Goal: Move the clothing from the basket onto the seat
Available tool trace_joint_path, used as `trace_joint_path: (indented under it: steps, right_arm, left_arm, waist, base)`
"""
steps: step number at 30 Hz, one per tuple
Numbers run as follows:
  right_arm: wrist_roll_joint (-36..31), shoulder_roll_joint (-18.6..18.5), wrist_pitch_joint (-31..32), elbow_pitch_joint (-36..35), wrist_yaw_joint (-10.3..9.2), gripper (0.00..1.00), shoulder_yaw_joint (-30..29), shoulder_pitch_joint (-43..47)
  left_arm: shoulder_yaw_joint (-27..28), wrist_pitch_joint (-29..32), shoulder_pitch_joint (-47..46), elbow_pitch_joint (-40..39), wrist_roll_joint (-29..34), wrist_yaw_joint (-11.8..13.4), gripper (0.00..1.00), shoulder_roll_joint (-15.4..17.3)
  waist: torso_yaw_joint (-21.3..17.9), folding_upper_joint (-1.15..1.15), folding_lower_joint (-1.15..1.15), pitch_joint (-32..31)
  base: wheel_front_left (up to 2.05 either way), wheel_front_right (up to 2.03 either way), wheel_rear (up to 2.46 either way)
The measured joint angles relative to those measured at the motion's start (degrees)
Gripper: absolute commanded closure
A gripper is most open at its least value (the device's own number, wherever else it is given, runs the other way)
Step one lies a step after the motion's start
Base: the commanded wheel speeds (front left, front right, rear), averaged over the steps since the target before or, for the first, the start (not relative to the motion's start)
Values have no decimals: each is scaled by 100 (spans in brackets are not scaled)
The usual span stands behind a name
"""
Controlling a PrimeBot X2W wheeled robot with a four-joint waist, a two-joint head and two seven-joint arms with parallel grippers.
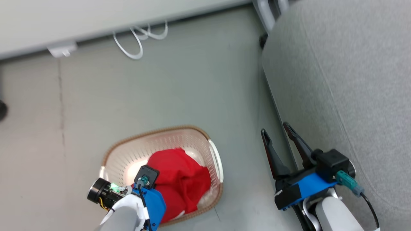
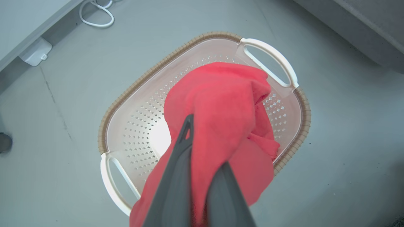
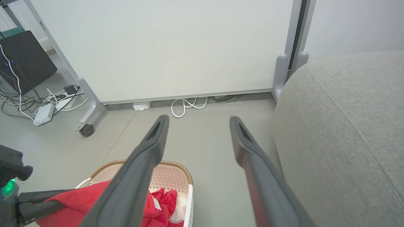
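1. One basket (image 1: 154, 131), folks, down at 6 o'clock in the head view, sitting on the floor (image 1: 179, 80). It has two white handles (image 2: 271, 60), one at each short end.
2. Clothing (image 1: 181, 175): one red bundle is all I can count for sure, heaped over the basket's 3 o'clock half. The right wrist view catches a bit of white among the red lower in the basket. Whether that's a second garment, I can't tell.
3. Two claws on show. The left claw (image 2: 206, 142) is pinched narrow on the clothing. Red fabric is squeezed between its two dark fingers (image 2: 176, 176) and spills down either side, right above the basket's middle.
4. The right claw (image 1: 275, 129) is spread wide and holds nothing. It hangs at 4 o'clock over the floor, just beside the seat's edge.
5. One seat (image 1: 346, 80), big and grey, takes the whole 3 o'clock side. Its rounded edge runs from 12 down to 5, and one seam (image 1: 334, 96) follows that curve.
6. Room to move: a strip of floor runs between the basket's near handle and the seat edge. Basket and seat stand apart, and the right claw hangs over that strip.
7. Toward 12 o'clock the floor opens out to one white wall panel (image 1: 96, 16).
8. Along the panel's foot there's one looped white cable (image 1: 138, 40) at 11 and one small white box (image 1: 61, 49) at 10.
9. In the right wrist view, one caster (image 3: 86, 130) sits at 9 o'clock.
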Motion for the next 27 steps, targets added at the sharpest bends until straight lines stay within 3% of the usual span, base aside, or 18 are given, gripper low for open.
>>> trace_joint_path:
  steps: [13,27]
  right_arm:
    - [-59,-2,279,-75,0,0,-259,754]
    - [-98,-2,539,-390,0,0,-400,1077]
  left_arm:
    - [-1082,-104,415,-1494,-1088,-115,100,-24]
    - [-2136,-181,-427,-2796,-2187,-127,100,-25]
  waist:
    - [558,0,-1,-1597]
    - [1014,0,0,-2100]
  base:
    - [0,0,0]
    - [0,0,0]
